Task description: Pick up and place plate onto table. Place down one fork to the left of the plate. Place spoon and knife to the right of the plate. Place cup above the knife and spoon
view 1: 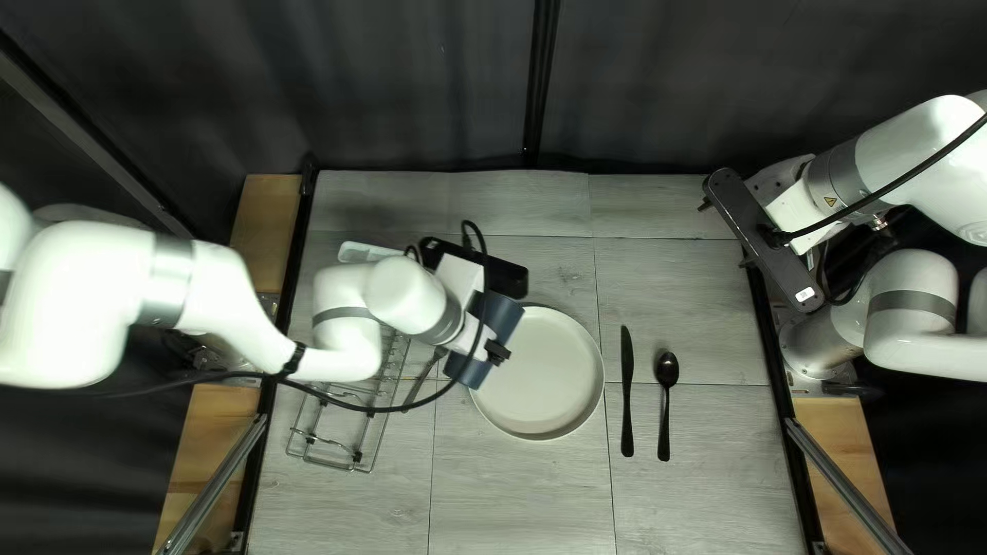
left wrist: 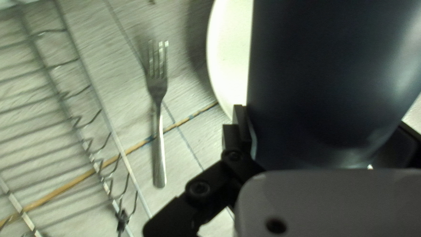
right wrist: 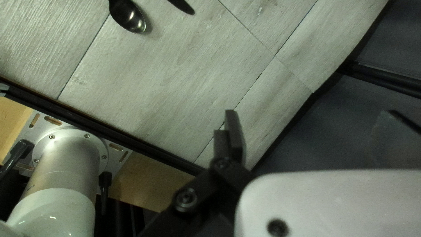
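Note:
My left gripper (view 1: pixel 497 353) is over the plate's left edge in the top left view, holding a dark blue cup (view 1: pixel 503 317). In the left wrist view the cup (left wrist: pixel 329 83) fills the space between the fingers of my left gripper (left wrist: pixel 326 131), which is shut on it. The pale plate (view 1: pixel 543 375) lies mid-table, partly covered by the cup. A fork (view 1: pixel 417 382) lies left of the plate; the left wrist view shows this fork (left wrist: pixel 158 101) whole. Right of the plate are a black knife (view 1: pixel 627 396) and spoon (view 1: pixel 664 411). My right gripper (view 1: pixel 763 242), at the table's right edge, is open and empty (right wrist: pixel 313 136).
A wire rack (view 1: pixel 355 427) stands left of the fork. Behind it, partly under my left arm, is a pale object (view 1: pixel 362 251). A dark cable loops from my left arm across the rack and fork.

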Controlling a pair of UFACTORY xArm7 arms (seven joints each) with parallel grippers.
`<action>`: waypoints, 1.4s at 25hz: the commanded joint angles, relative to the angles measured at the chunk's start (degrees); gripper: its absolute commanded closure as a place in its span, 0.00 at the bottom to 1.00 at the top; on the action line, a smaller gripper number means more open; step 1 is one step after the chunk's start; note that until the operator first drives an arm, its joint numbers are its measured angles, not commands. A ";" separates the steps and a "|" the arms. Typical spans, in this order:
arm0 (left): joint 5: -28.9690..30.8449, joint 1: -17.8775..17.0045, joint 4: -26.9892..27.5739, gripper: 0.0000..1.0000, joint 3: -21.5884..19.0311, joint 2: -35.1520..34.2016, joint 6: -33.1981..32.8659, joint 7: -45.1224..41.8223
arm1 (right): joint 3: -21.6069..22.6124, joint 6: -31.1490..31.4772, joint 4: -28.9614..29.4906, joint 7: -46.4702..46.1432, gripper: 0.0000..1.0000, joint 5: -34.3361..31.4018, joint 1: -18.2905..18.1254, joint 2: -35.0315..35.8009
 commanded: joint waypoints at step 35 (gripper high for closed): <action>-20.80 58.53 16.79 0.00 -56.29 -10.57 0.85 24.38 | 0.00 0.00 0.00 0.00 0.00 0.00 0.00 0.00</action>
